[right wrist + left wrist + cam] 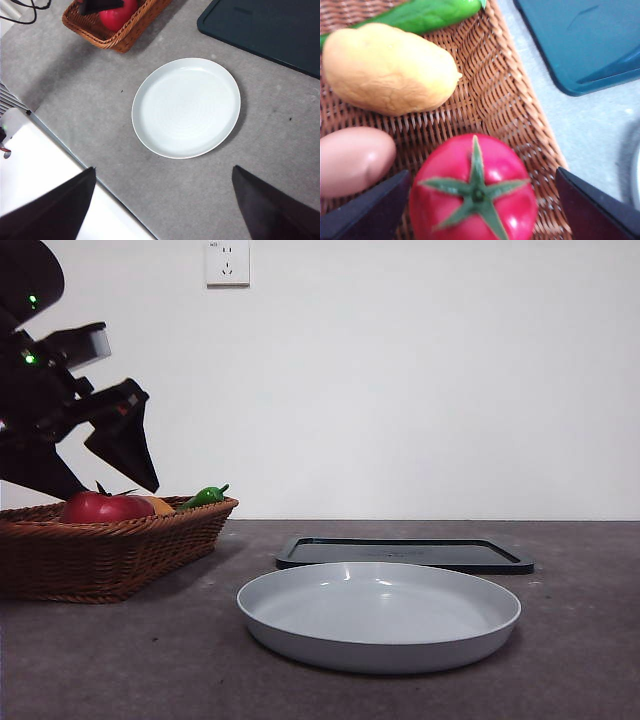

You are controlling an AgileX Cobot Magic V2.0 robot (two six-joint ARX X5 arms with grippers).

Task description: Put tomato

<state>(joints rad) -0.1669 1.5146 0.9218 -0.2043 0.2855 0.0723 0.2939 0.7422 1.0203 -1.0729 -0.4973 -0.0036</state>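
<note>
- My left pincer [477,210] hangs just above the basket [510,95], jaws spread wide, one on each side of the tomato [472,192]; neither jaw touches it as far as I can see, and I have hold of nothing.
- The tomato sits in the basket near its rim on the plate's side, green star-shaped stem facing up at me.
- Beside the tomato in the basket lie a pale pinkish egg-shaped thing [352,160], a yellow-orange lumpy fruit [387,70] and, past that, a green pepper [425,14] against the far rim.
- From the front, my left pincer [120,445] shows as a dark shape over the basket [110,550] at the left of the surface [580,640], with the tomato [100,508] peeking over the wicker and the pepper [205,496] poking above the rim.
- A pale grey plate [380,615] lies on the surface well apart from the basket, and a dark flat tray [405,553] lies just behind the plate.
- My right pincer [162,210] waits high over the surface, jaws wide apart and holding nothing, looking down on the plate [186,107], the tray [270,27] and the corner of the basket [125,35].
</note>
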